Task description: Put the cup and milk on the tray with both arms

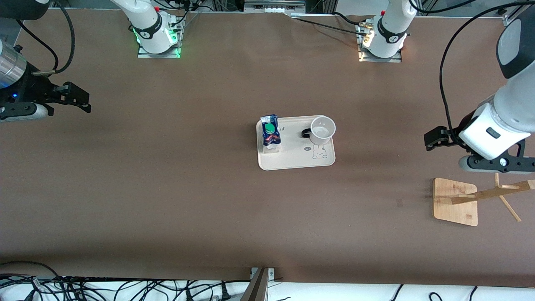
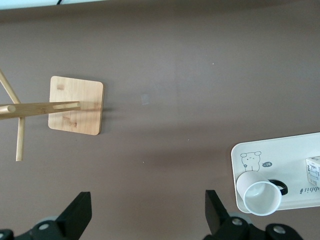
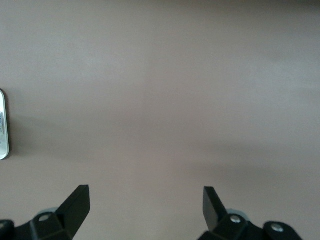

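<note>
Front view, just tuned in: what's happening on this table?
Nothing is being handled now. The white mug with the black handle and the small blue-and-white milk carton with a green cap both stand upright on the cream rounded tray mid-table. The left tool hangs open near the bamboo rack; the right tool hangs open over bare table at its own end.

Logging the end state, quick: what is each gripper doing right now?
Left gripper: open, holding nothing, over the table near the bamboo rack.
Right gripper: open, holding nothing, over the table at the right arm's end.
</note>
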Tool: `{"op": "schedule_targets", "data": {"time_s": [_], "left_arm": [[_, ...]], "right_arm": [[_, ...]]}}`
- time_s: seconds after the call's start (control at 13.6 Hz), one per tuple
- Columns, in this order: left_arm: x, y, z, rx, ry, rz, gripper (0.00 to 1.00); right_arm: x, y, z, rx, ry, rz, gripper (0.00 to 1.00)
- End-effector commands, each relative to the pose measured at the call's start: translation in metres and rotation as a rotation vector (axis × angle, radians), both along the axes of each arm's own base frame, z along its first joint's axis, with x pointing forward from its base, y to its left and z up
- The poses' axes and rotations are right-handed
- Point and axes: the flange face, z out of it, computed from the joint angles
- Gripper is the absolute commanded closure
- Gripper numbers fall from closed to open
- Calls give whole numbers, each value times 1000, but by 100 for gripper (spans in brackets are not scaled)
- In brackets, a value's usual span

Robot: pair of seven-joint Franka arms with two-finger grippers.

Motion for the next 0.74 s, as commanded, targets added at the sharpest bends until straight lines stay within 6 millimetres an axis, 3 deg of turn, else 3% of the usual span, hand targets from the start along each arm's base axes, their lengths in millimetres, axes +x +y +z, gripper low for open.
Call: {"op": "schedule_targets", "data": {"time_s": [0.0,0.29,0.66], "left_arm": [[-50,12,12,36,-45,-15,0],[-95,30,6,13,-78,14,0],[-100,67,-5,-27,-62,-5,0]], "right_arm": [[2,2,5,-2,2,3,0],[2,2,5,-2,2,3,0],[2,2,5,-2,3,5,0]]}}
